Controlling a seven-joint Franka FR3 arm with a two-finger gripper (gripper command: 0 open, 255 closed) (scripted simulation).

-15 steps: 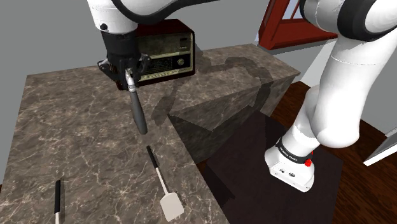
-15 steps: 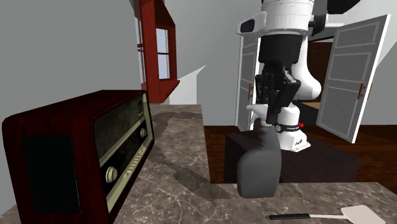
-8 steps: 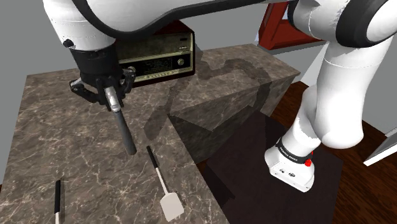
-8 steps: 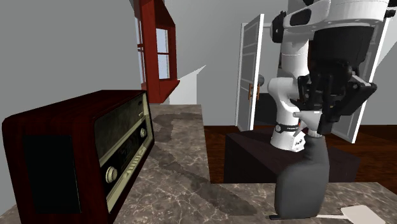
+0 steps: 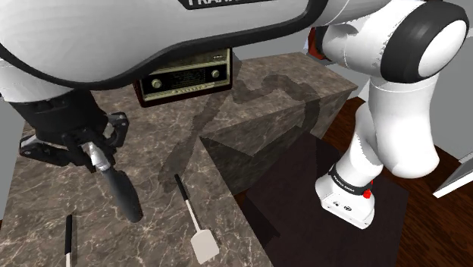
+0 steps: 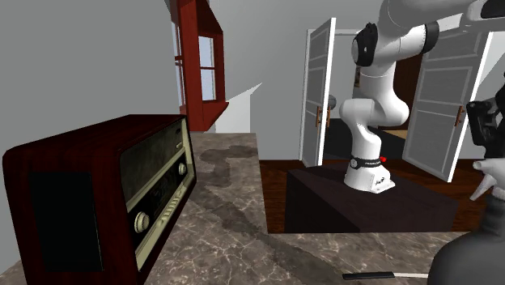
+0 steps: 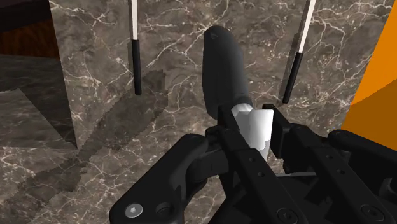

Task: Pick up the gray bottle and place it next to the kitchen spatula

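Observation:
My gripper (image 5: pixel 92 152) is shut on the pale neck of a dark gray bottle (image 5: pixel 121 191). The bottle hangs tilted, its base low over the marble counter (image 5: pixel 53 114). The kitchen spatula (image 5: pixel 195 224), with a black handle and a white blade, lies just to the bottle's right in the shoulder view. In the wrist view the fingers (image 7: pixel 226 124) clasp the white neck of the bottle (image 7: pixel 222 70), and the gripper (image 7: pixel 252 126) points down at the counter. The bottle (image 6: pixel 477 251) sits at the second exterior view's lower right, to the right of the spatula's handle (image 6: pixel 368 276).
A second black-handled utensil (image 5: pixel 70 239) lies near the counter's front, left of the bottle. A dark wooden radio (image 5: pixel 186 74) stands at the counter's back. The counter is L-shaped. The arm's base (image 5: pixel 347 193) sits on its dark stand (image 5: pixel 303 174).
The arm has carried the bottle from beside the radio across the counter toward its front edge, down and left in the shoulder view. The bottle now hangs next to the spatula's handle.

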